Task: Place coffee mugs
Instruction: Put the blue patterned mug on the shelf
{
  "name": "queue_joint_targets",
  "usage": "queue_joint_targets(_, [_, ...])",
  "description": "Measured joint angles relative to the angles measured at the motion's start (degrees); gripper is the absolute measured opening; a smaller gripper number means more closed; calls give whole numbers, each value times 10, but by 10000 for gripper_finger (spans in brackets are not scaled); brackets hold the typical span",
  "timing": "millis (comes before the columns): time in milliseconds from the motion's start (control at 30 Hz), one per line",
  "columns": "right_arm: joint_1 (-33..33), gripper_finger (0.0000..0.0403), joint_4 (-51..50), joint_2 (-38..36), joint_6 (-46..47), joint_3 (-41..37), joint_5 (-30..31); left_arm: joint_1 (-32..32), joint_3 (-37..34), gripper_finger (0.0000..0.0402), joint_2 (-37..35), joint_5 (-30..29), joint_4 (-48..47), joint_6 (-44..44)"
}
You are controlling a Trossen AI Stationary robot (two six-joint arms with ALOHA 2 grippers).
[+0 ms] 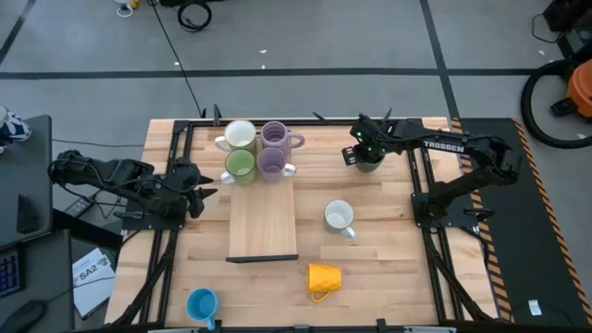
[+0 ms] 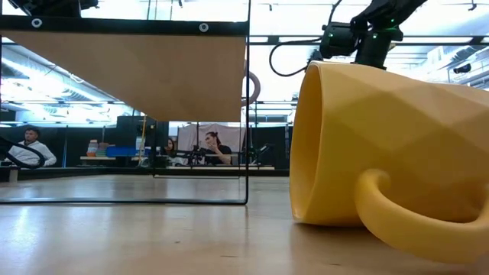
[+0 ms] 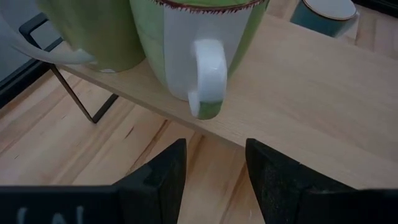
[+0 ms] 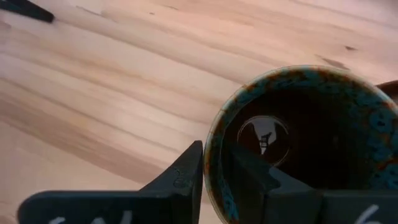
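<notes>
Upper right of the high view, the right gripper [image 1: 363,154] straddles the dark mug's [image 4: 305,143] rim, fingers narrowly parted, one inside, one outside; left gripper [image 3: 214,171], mid-left, spread, empty, faces a green mug [image 3: 199,43].

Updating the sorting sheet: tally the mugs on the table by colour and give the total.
White mug: 1
Lavender mugs: 2
Green mugs: 2
Blue mug: 1
Yellow mug: 1
Dark mug: 1
Total: 8
</notes>
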Motion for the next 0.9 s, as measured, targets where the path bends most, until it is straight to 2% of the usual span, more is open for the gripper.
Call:
queue_joint_targets(300, [-17,162,2,0,-1,0,-35,0,0,172,0,0,0,0])
queue_joint_targets(433, [-19,190,2,0,-40,0,-37,0,0,172,0,0,0,-1])
queue_joint_targets(733, [-19,194,2,-41,-148,0,-37,0,0,172,0,0,0,-1])
queue_joint_targets(900, [-19,195,-12,-102,-283,1,-67,0,0,172,0,0,0,0])
